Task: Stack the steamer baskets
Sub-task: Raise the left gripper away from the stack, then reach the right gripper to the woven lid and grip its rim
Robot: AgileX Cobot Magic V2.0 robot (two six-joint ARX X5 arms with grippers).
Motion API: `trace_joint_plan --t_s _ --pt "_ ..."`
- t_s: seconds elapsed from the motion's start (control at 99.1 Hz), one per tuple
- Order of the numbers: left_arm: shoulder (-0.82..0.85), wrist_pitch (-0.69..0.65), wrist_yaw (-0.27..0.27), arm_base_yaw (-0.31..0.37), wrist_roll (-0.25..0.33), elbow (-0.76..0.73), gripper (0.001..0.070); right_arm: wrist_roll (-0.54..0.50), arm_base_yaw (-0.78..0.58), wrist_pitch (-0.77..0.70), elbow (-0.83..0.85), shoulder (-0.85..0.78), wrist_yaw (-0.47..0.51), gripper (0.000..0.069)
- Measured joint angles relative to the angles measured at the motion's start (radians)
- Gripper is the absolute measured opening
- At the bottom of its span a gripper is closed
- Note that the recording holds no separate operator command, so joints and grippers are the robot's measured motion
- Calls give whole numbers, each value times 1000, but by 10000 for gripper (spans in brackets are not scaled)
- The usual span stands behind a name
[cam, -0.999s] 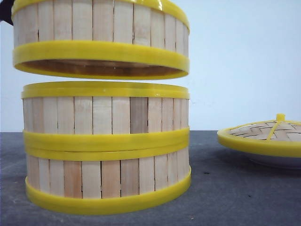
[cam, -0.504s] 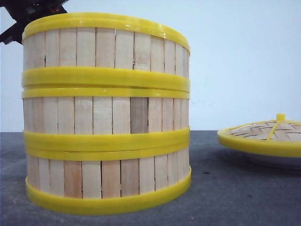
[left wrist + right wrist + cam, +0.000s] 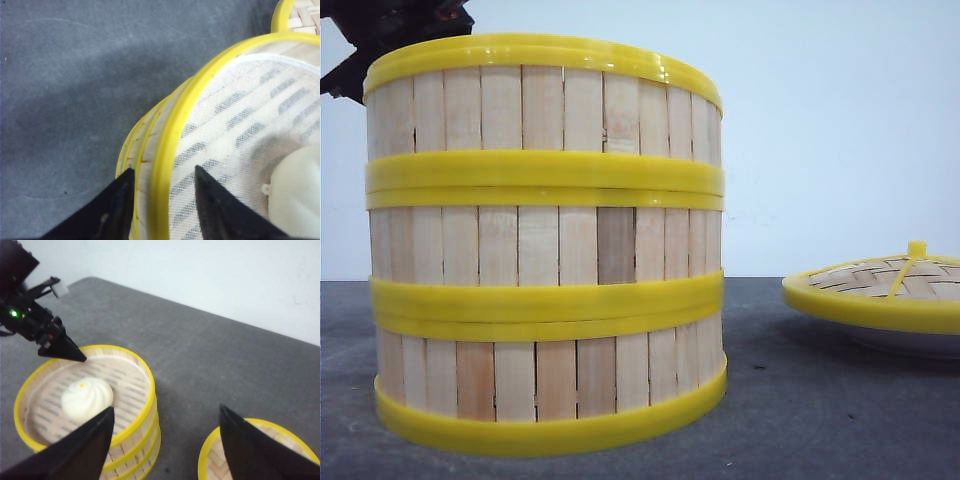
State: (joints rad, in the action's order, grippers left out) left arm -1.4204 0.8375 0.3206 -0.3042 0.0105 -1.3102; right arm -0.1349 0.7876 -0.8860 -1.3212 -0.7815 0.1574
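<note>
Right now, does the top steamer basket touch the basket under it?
Touching. In the front view the top steamer basket sits rim on rim with the middle basket, no gap.

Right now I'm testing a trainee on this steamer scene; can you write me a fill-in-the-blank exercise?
1. The stack of steamer baskets is ____ baskets high.
2. The top basket holds one white ____.
3. The left gripper has its fingers on either side of the top basket's ____.
4. The woven lid lies to the stack's ____.

Missing words: three; bun; rim; right
</note>
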Motion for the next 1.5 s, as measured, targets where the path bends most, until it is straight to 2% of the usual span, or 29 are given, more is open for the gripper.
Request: trace_joint_plan --t_s 0.222,0.403,0.484,0.615,0.696,1.059,1.16,1.341,1.503 --pt "12 -57 0 6 0 2 236 -4 0 -31 0 -14 7 403" --pt "164 -150 -2 9 6 7 235 -28 -2 -114 0 -60 134 403" --pt "275 -196 -35 9 7 7 235 -42 -17 -143 0 -97 176 403" --pt "440 -202 -104 8 10 6 235 -52 -78 -148 0 -172 177 403" --pt "524 -174 -133 9 21 6 235 -52 -132 -148 0 -227 152 403" --pt "789 -13 -136 8 65 6 235 -42 -470 -95 39 -470 -113 403" --pt "822 28 -136 8 76 6 235 -37 -513 -61 84 -519 -129 395" --pt "863 89 -136 8 84 6 235 -29 -540 28 164 -587 -131 305" --pt "871 122 -136 8 84 6 235 -27 -542 78 181 -642 -130 289"
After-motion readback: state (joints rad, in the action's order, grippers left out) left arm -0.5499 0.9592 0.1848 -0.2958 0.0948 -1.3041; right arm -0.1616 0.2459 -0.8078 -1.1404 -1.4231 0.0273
